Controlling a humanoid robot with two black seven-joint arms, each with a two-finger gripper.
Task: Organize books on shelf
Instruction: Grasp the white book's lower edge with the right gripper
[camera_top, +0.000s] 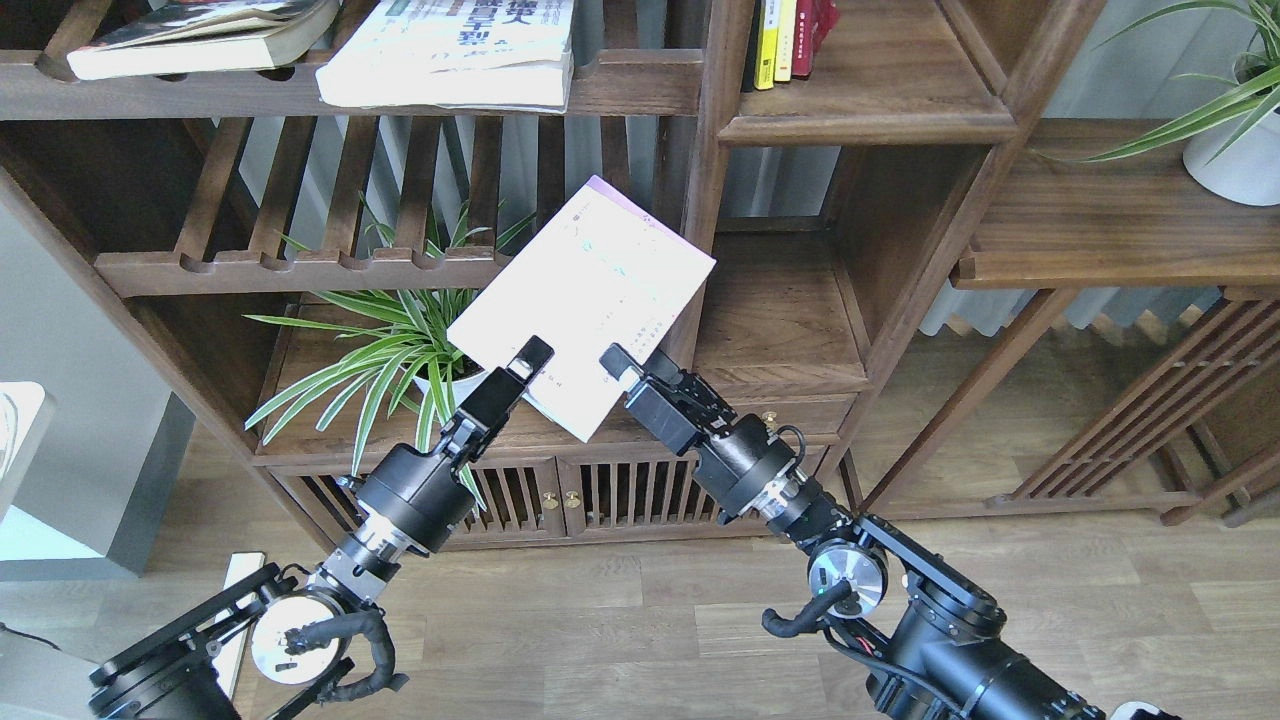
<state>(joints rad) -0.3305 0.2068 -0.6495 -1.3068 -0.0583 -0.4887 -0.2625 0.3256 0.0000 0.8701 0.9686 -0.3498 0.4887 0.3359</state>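
Note:
My left gripper (528, 358) is shut on the lower edge of the pale lavender-white book (590, 290) and holds it tilted in the air, in front of the bookcase's middle post. My right gripper (632, 366) is open, with its fingertips at the book's lower right edge. The white book with blue characters (450, 50) and the dark pictured book (200, 35) lie flat on the slatted rack at the top left. The shelf cubby with a solid board floor (780, 378) is just right of the held book, and nothing stands on it.
A spider plant (390, 345) stands on the low shelf behind my left gripper. Slim yellow and red spines (785, 40) stand in the upper cubby. A second potted plant (1235, 150) sits on the right shelf. The vertical post (705, 190) runs close to the book's upper right corner.

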